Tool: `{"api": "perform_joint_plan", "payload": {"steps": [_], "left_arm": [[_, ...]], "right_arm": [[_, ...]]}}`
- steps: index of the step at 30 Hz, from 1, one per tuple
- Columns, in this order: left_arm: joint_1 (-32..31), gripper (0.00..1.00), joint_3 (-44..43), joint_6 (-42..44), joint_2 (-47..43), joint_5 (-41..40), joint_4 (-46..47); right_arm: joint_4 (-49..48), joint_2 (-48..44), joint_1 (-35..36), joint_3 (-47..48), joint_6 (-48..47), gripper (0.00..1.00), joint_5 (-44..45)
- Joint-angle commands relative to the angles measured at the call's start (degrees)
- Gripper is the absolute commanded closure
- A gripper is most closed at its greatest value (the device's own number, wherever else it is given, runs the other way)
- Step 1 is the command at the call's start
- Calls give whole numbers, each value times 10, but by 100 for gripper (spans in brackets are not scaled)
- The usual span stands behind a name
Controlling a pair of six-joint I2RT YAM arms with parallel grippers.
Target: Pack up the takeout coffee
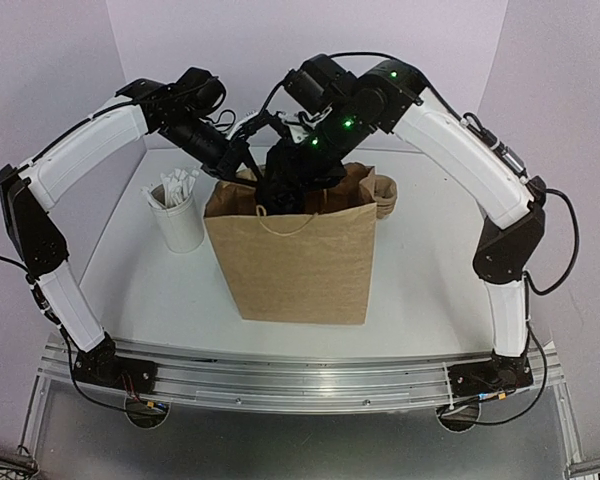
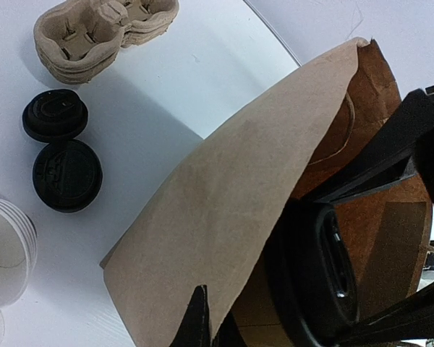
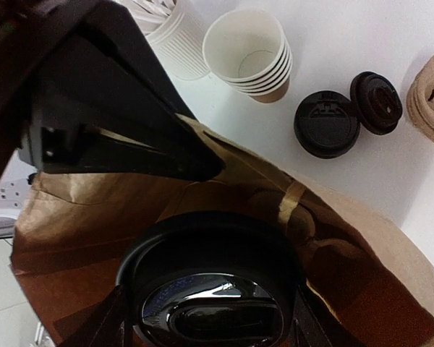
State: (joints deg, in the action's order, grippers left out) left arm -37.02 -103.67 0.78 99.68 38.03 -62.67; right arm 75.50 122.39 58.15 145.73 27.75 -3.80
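A brown paper bag (image 1: 290,260) stands upright in the middle of the table with its mouth open. My left gripper (image 2: 210,329) is shut on the bag's rear top edge (image 2: 224,238), pinching the paper between its black fingers. Inside the bag's mouth is the takeout coffee (image 3: 210,289), showing only its round black lid. My right gripper (image 3: 210,325) is closed around the cup, one finger on each side of the lid. From above, the right gripper (image 1: 285,190) reaches down into the bag and hides the cup. The lid (image 2: 311,275) also shows in the left wrist view.
Left of the bag stands a tall white cup of wrapped straws (image 1: 177,215). Behind the bag are a stack of lidless white cups (image 3: 249,54), two loose black lids (image 3: 325,124) (image 3: 376,101) and stacked pulp cup carriers (image 2: 101,32). White walls close in the back and sides.
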Motion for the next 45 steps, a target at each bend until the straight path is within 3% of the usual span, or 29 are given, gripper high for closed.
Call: {"api": "perform_joint_plan", "payload": {"steps": [1, 6, 15, 22, 30, 41, 45], "left_arm": [[-7, 100, -29, -32, 11, -21, -8], [-9, 100, -26, -32, 13, -30, -18], [-10, 100, -27, -27, 13, -28, -15], [-9, 100, -17, 1, 12, -47, -21], [-6, 100, -35, 33, 10, -67, -25], [-39, 100, -57, 30, 22, 11, -36], [-38, 100, -55, 68, 13, 20, -65]], "right_arm": [[62, 30, 32, 47, -61, 70, 72], [62, 37, 56, 34, -114, 71, 138], [62, 38, 81, -31, -206, 71, 114], [37, 25, 121, -35, -318, 74, 174], [-56, -88, 128, -179, -334, 76, 180], [-43, -14, 137, -127, -368, 76, 154], [-36, -18, 135, -162, -356, 78, 170]]}}
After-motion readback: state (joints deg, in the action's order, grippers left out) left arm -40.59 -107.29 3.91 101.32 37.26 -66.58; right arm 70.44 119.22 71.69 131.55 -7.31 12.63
